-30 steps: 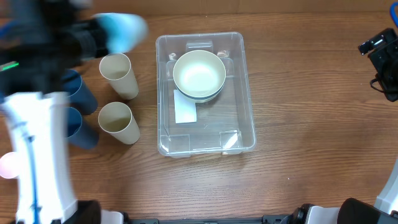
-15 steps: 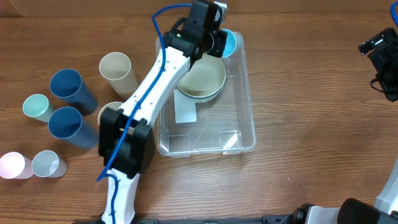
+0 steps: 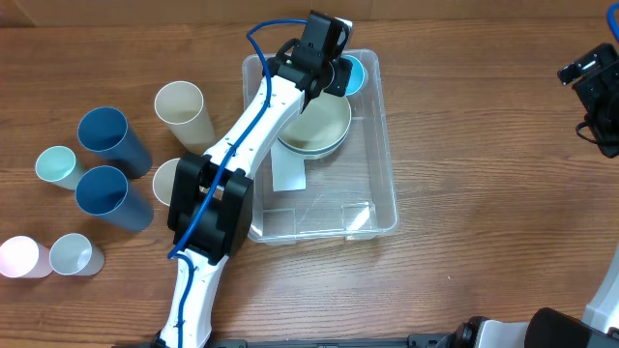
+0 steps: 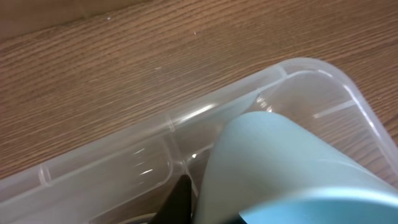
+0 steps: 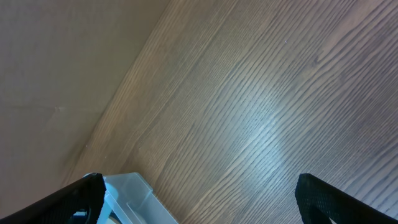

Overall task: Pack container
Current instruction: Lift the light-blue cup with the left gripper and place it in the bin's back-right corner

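The clear container sits mid-table with a cream bowl inside its far half and a white label on its bottom. My left gripper reaches over the container's far right corner, shut on a light blue cup. In the left wrist view the cup fills the lower right above the container's rim. My right gripper is at the far right edge, open and empty; its fingertips frame bare table.
Left of the container stand two cream cups, two dark blue cups, a pale teal cup, a pink cup and a grey-white cup. The container's corner shows in the right wrist view.
My left arm swung from the left side of the table over to the container's far right corner, carrying the light blue cup. The right arm has not moved.
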Robot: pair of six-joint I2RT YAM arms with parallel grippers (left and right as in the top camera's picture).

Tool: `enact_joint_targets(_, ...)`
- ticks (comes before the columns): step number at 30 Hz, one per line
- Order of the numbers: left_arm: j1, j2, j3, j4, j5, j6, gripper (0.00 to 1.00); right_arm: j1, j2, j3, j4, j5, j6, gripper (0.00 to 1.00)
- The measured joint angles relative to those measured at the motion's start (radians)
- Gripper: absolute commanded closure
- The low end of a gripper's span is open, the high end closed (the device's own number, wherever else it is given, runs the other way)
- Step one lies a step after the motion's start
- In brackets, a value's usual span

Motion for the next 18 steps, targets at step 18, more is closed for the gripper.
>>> enact_joint_targets(18,0.000,-0.005,0.065,-0.187,-0.013,-0.004,0.51,0.000,0.000,0.000,0.000,0.000,0.000,0.00)
